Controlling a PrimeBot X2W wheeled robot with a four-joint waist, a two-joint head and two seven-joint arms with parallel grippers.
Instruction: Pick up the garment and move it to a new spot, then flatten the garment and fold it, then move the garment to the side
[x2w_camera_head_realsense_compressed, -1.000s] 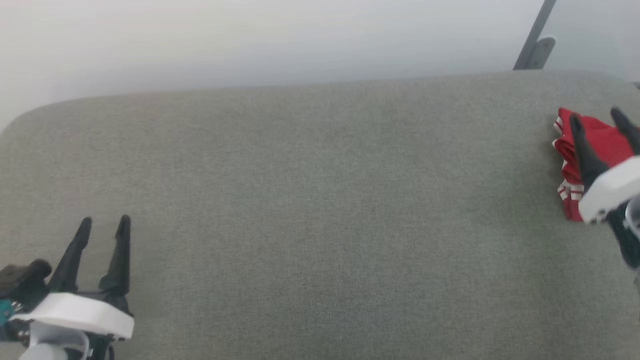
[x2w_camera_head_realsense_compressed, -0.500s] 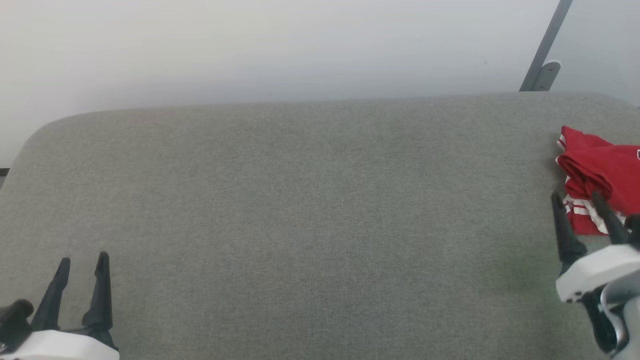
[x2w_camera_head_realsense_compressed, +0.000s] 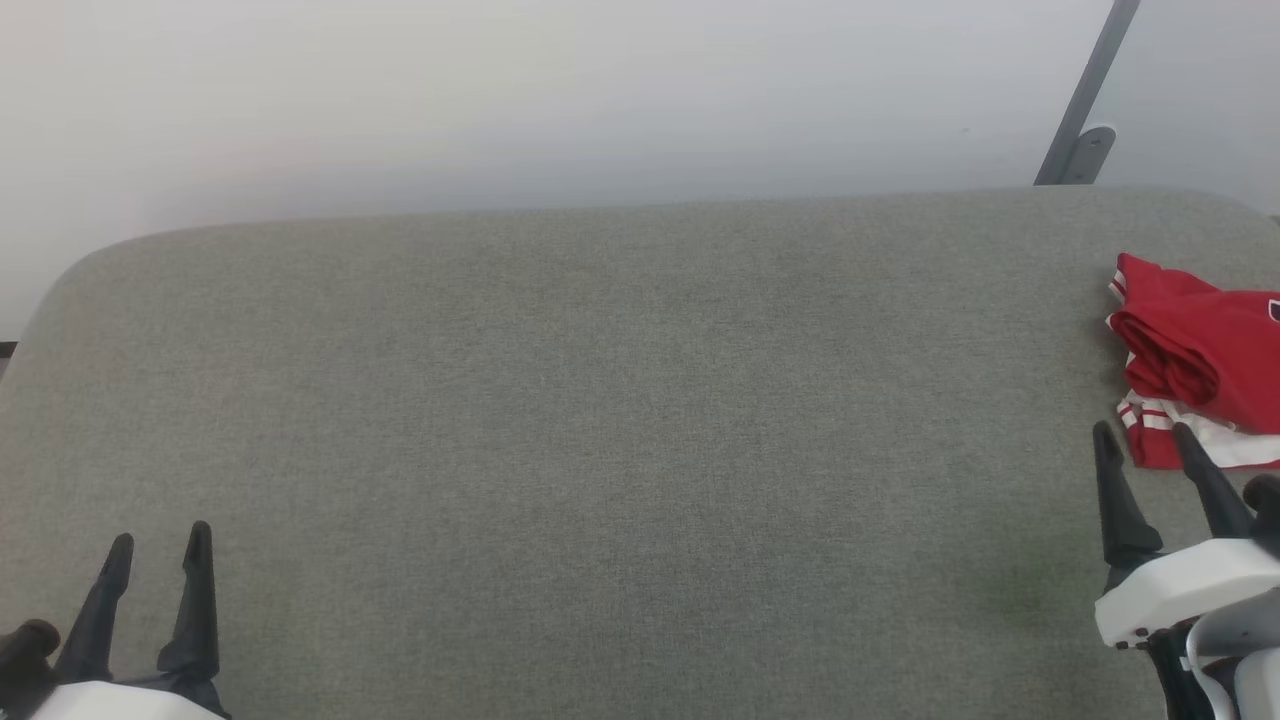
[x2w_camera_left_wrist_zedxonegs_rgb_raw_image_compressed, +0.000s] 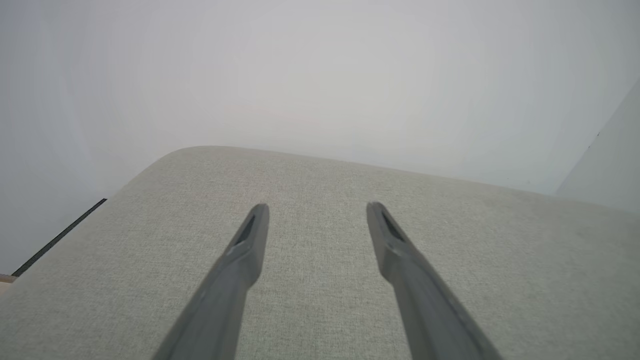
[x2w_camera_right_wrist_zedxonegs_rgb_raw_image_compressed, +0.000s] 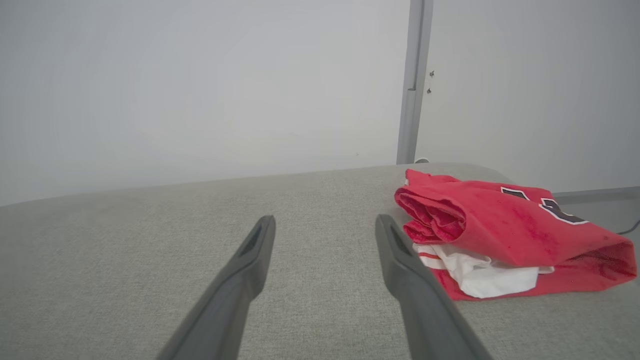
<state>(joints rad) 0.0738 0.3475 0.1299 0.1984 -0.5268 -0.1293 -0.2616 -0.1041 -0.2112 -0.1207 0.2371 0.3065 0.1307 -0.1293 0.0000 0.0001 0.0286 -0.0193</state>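
Grey woven cushion (x2w_camera_head_realsense_compressed: 600, 420), garment (x2w_camera_head_realsense_compressed: 1190, 340) perhaps folded, left gripper (x2w_camera_head_realsense_compressed: 160, 535) and right gripper (x2w_camera_head_realsense_compressed: 1141, 430) jaws wide.

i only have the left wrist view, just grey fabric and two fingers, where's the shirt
Observer: The roughly folded red jersey-style shirt with white sleeves lies at the far right end of the grey fabric surface.
Operator: is the right hand on it
Observer: No. The right hand is open and holds nothing, and the shirt lies just ahead of it, to its right.
Operator: which side is up
Observer: The black white-outlined lettering faces up on the top layer, and a white sleeve pokes out underneath.
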